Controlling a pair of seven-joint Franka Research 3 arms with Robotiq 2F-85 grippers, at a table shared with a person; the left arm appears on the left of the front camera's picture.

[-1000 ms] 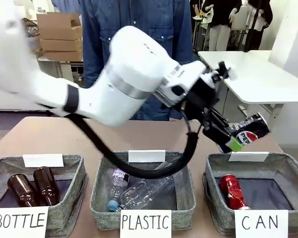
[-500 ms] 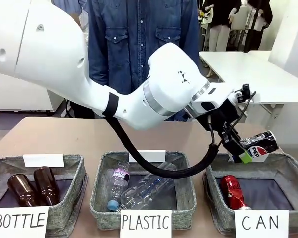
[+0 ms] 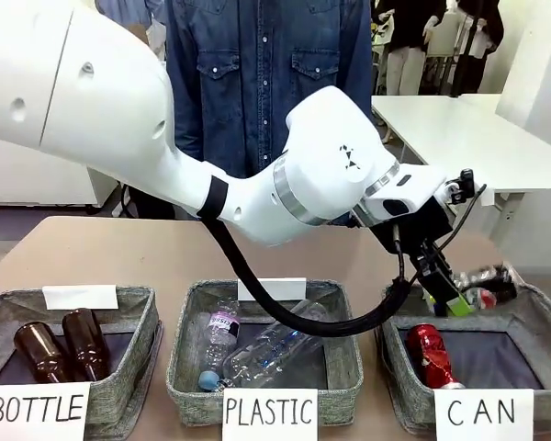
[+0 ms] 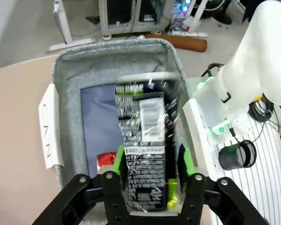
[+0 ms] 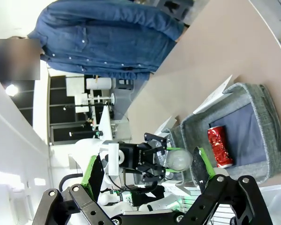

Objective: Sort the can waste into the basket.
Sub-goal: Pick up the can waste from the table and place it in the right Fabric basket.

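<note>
"Two cans in play. The red can [image 3: 428,355] lies inside the basket [image 3: 533,317] marked CAN, at about five o'clock on the worktop [image 3: 92,257]. The black and silver can [image 4: 145,150] is falling at the basket's far side, around three o'clock, blurred in the front view."

"And the left hand [image 4: 150,165]?"

"Its green pads [image 4: 186,161] flank the can's lower body. They have just let go; the blur is the can dropping into the basket."

"The right hand [image 5: 145,176]?"

"Spread wide, grasping nothing, well away from the basket."

"How would that can handle?"

"Likely empty, so light. Thin metal walls dent under a hard squeeze, and the glossy skin is slippery. Best taken across the middle of the body, pads on opposite sides. The soft fabric basket should cushion a fall."
</note>
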